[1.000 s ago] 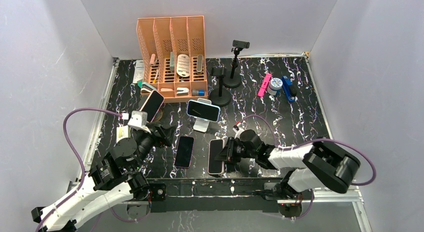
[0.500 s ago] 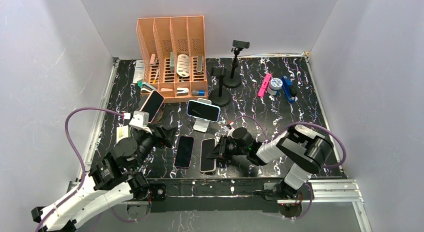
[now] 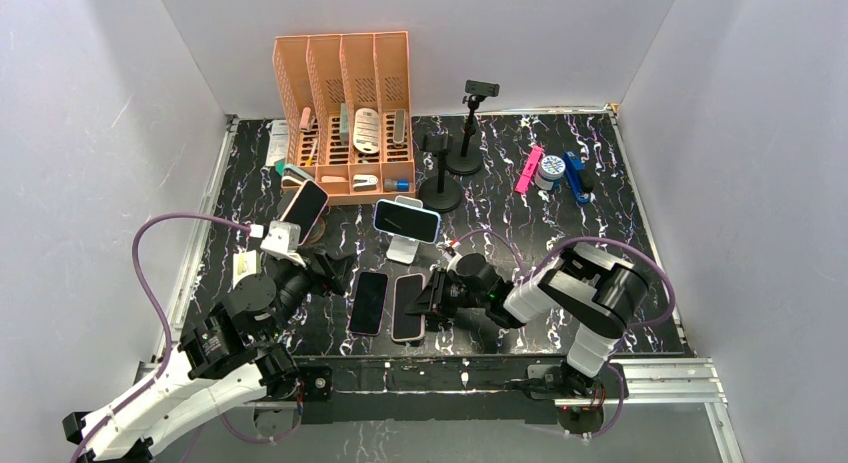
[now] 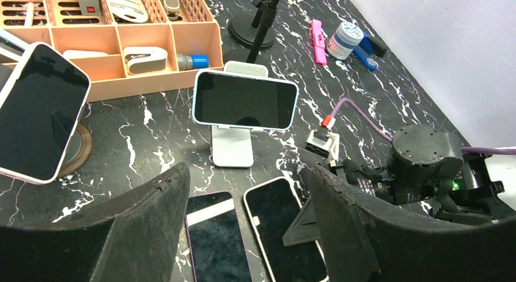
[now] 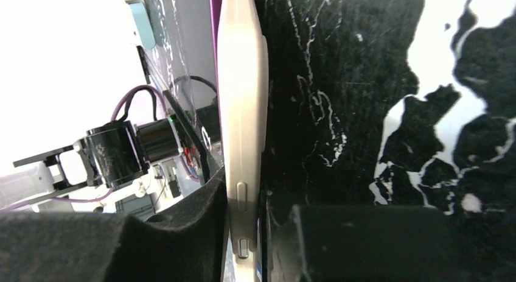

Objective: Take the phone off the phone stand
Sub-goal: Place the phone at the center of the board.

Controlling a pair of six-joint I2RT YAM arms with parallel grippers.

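From above: the right fingers (image 3: 428,301) are down low at the near side of the counter (image 3: 560,213), opening around the long edge of a pale-cased phone (image 3: 407,308). That phone lies nearly flat, just beside a dark phone (image 3: 368,303) already lying on the surface. Behind them a blue-rimmed phone (image 3: 406,220) sits crossways on the white stand (image 3: 403,249). The left fingers (image 3: 328,270) hover near the dark phone, spread wide and holding nothing. A third phone (image 3: 304,211) leans on a round base further left.

Left wrist view: wide-open fingers frame the scene. The blue-rimmed phone (image 4: 244,100) rests on its stand (image 4: 232,147), screen facing us, nothing touching it. Below, the two flat phones lie side by side, apart by a thin strip of counter.

Right wrist view: very close. The pale-cased phone's edge (image 5: 242,111), side buttons showing, is between the two opening dark fingers against the marbled surface.

My read: this is the set-down step for the pale-cased phone. The next move calls for those fingers to finish letting go and lift straight off without dragging it into its neighbour. After that, the phone on the white stand looks like the next candidate, needing a grip on its edges and a lift up off the ledge.
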